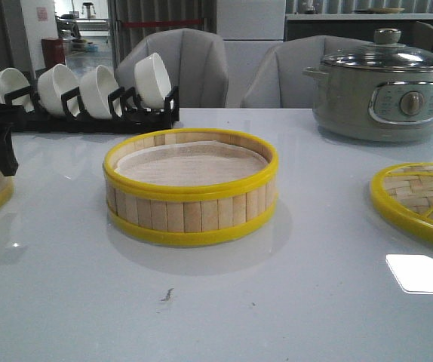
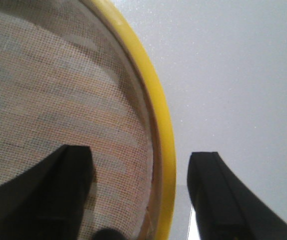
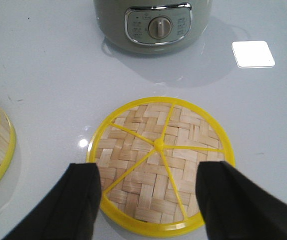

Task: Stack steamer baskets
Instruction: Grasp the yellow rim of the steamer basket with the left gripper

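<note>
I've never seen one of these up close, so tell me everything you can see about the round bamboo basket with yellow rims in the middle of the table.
The round bamboo basket with yellow rims is shallow, its wall made of upright pale bamboo slats held between a yellow, plastic-looking top ring and bottom ring. A whitish liner lies inside. It stands level and upright on the glossy white table, near the middle, in front of a black rack of white bowls. Nothing is stacked on it and no gripper touches it.
</note>
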Robot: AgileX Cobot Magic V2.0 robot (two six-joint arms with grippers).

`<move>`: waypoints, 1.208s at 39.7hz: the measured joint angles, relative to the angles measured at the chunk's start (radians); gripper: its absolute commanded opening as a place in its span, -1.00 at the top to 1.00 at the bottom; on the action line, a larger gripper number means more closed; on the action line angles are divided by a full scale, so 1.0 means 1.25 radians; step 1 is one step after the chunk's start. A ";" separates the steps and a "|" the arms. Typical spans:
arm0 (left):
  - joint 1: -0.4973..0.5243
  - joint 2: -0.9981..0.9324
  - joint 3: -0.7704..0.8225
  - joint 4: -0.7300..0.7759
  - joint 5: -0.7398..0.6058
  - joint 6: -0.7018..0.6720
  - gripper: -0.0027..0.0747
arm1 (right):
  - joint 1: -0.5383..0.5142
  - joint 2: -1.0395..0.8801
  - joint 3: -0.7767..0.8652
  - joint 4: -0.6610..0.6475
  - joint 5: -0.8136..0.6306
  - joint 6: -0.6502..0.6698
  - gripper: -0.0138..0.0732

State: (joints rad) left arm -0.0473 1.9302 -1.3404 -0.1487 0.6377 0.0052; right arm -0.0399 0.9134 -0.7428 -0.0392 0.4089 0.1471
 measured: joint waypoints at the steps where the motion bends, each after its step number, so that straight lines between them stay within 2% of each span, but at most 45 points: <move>1: 0.000 0.000 0.000 0.000 0.000 0.000 0.31 | 0.000 0.000 0.000 0.000 0.000 0.000 -0.51; 4: 0.000 0.000 0.000 0.000 0.000 0.000 0.75 | 0.000 0.000 0.000 0.000 0.000 0.000 -0.51; 7: 0.000 0.000 0.000 -0.005 0.001 0.000 0.65 | 0.000 0.000 0.000 0.000 0.000 0.000 -0.51; 13: -0.015 0.000 -0.017 -0.003 0.023 0.001 0.71 | 0.000 0.000 0.000 0.000 0.001 0.000 -0.51; 20: -0.067 0.000 -0.096 0.002 0.077 0.001 0.71 | 0.000 0.000 0.000 0.000 0.002 0.000 -0.51; 33: -0.272 0.000 -0.293 -0.001 0.154 0.001 0.71 | 0.000 0.000 -0.001 0.000 0.002 0.000 -0.51; 44: -0.474 -0.001 -0.315 0.000 0.169 0.025 0.71 | 0.000 0.000 -0.001 0.000 0.002 0.000 -0.51; 48: -0.523 0.002 -0.315 0.006 0.169 0.029 0.71 | 0.000 0.000 -0.001 0.000 0.002 0.000 -0.51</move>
State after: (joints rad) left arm -0.7011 1.9324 -1.7344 -0.1418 0.8487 0.0413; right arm -0.0399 0.9134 -0.7436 -0.0392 0.4112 0.1471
